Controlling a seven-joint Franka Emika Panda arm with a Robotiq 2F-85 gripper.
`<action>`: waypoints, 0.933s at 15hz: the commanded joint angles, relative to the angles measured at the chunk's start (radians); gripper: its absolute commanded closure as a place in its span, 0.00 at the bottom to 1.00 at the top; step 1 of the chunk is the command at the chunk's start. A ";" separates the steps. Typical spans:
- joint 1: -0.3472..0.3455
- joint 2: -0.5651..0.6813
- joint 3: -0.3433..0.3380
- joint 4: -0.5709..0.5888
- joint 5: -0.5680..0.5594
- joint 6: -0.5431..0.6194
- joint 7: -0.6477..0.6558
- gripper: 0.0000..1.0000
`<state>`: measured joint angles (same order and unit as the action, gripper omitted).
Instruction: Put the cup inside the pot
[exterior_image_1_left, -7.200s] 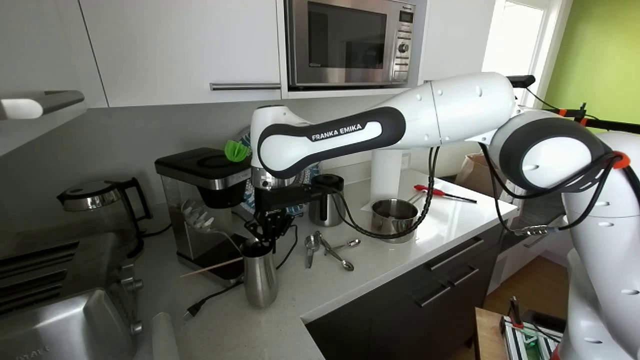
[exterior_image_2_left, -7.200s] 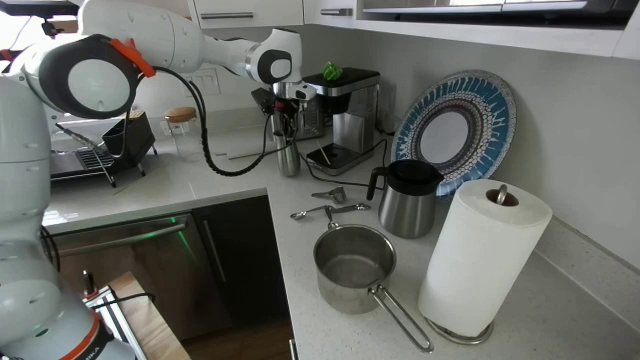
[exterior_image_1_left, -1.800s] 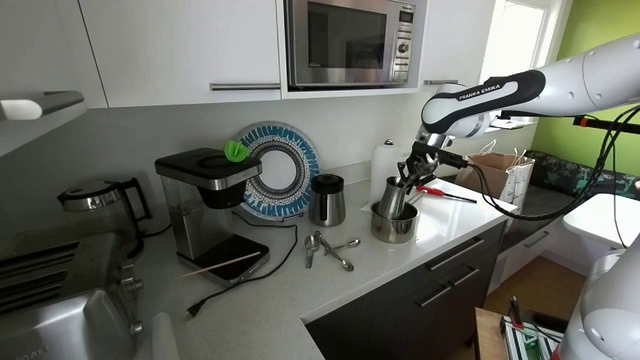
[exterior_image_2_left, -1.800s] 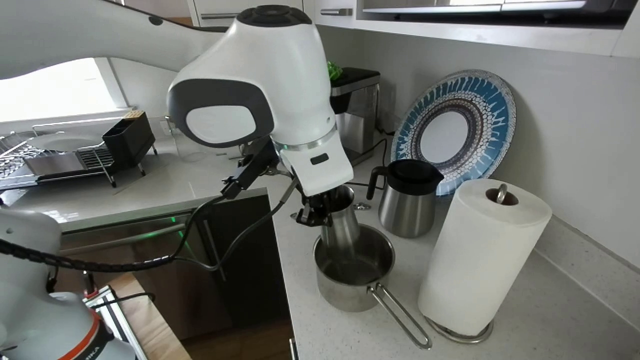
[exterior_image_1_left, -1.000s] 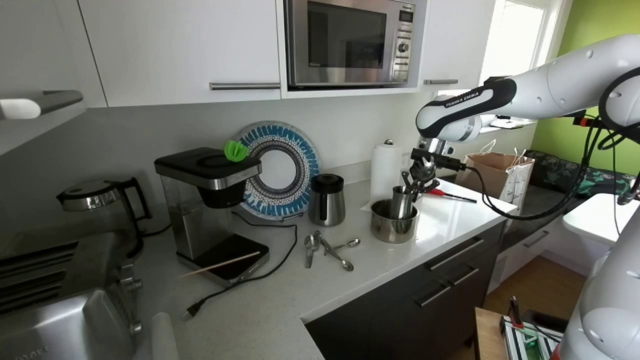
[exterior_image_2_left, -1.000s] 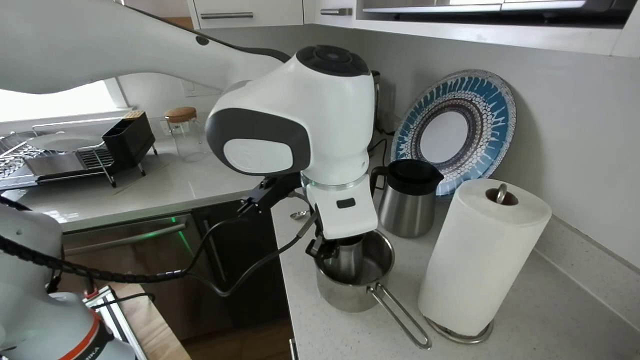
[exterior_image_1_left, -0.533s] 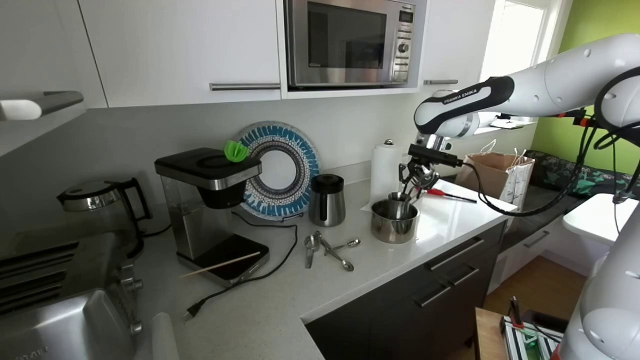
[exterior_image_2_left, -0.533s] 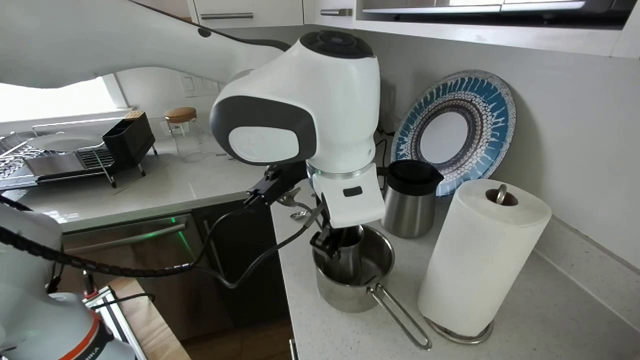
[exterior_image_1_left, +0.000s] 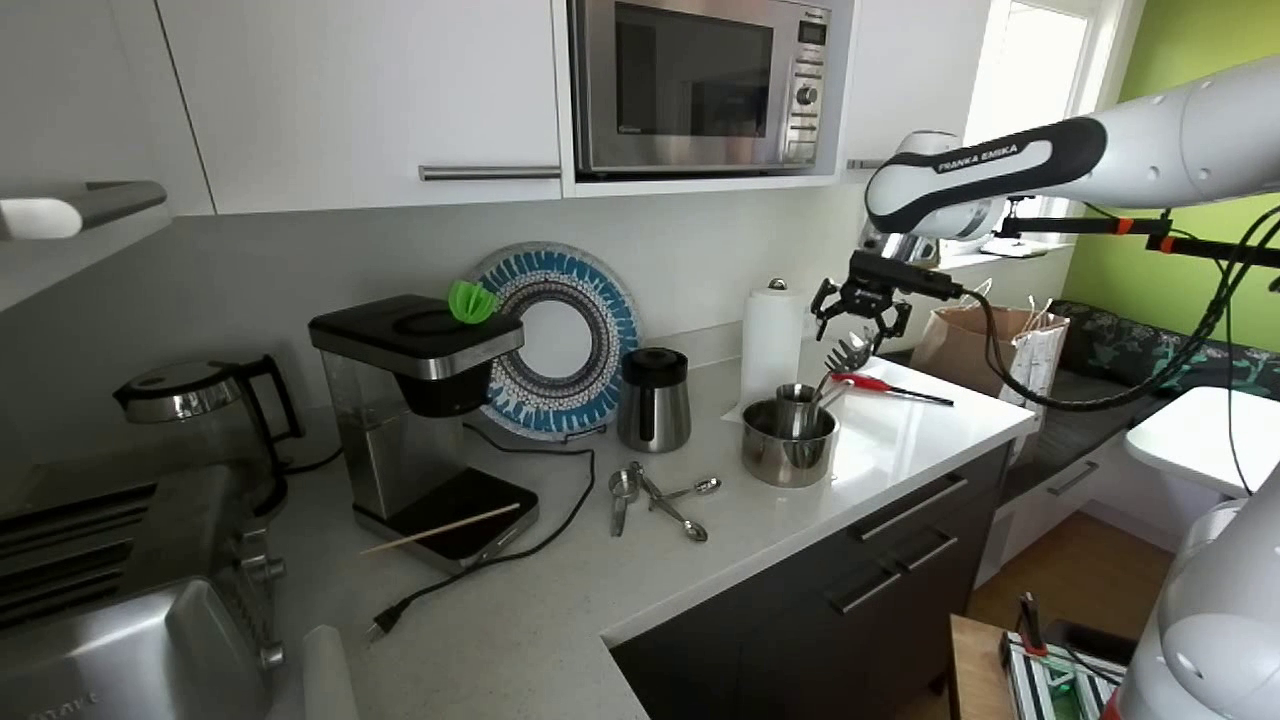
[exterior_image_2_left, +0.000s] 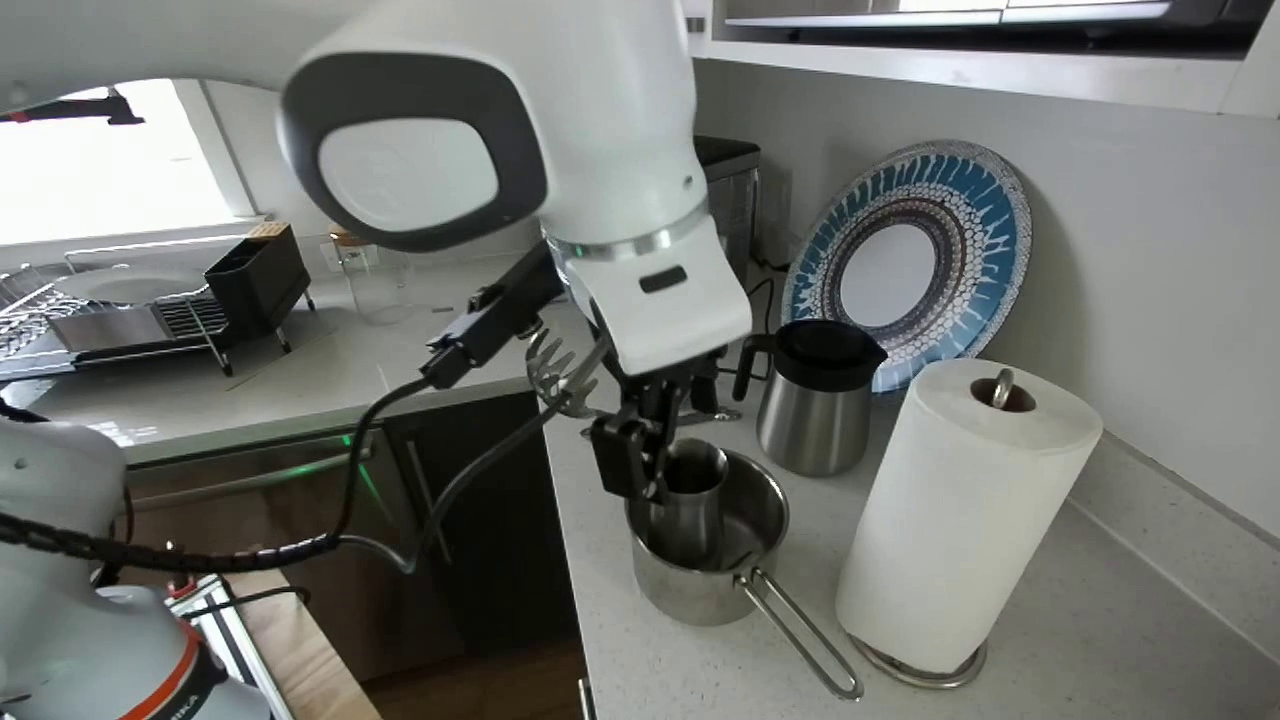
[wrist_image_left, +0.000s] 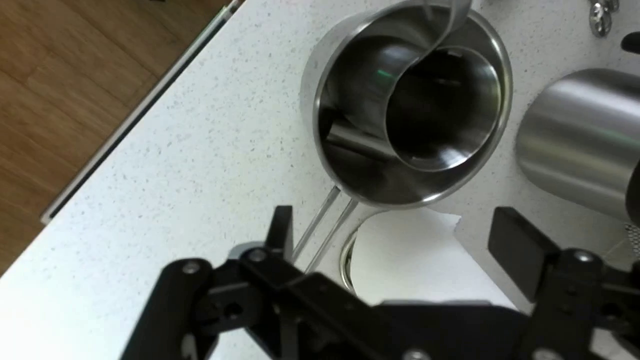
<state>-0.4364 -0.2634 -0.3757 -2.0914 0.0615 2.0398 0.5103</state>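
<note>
The silver cup (exterior_image_1_left: 796, 412) stands nearly upright inside the steel pot (exterior_image_1_left: 785, 463), its top above the pot's rim. In the wrist view the cup (wrist_image_left: 370, 95) is off-centre in the pot (wrist_image_left: 320, 130), and its base is hidden. A slotted metal utensil (exterior_image_1_left: 850, 354) leans out of the cup. My gripper (exterior_image_1_left: 856, 332) hangs above and apart from the cup, its jaws wide with nothing between them. The wrist view shows both fingers (wrist_image_left: 281, 227) spread over the counter beside the pot. In an exterior view one finger overlaps the cup's rim (exterior_image_2_left: 697, 462).
A paper towel roll (exterior_image_2_left: 965, 510) stands close to the pot's handle (exterior_image_2_left: 805, 635). Behind is a steel carafe with a black lid (exterior_image_2_left: 820, 410). Measuring spoons (exterior_image_1_left: 670, 503) and a red-handled tool (exterior_image_1_left: 865, 382) lie on the counter, whose front edge (exterior_image_1_left: 800, 542) runs near the pot.
My gripper has opened, let go of the cup and risen away from it. The cup, earlier gripped and lowered into the pot, stays there. Before that it was by the coffee machine.
</note>
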 joint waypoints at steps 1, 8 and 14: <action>-0.025 -0.210 0.045 -0.102 -0.130 0.020 -0.071 0.00; -0.020 -0.486 0.152 -0.159 -0.275 0.012 -0.232 0.00; 0.074 -0.549 0.206 -0.137 -0.297 0.018 -0.415 0.00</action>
<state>-0.4290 -0.7973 -0.1756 -2.2310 -0.2151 2.0418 0.1687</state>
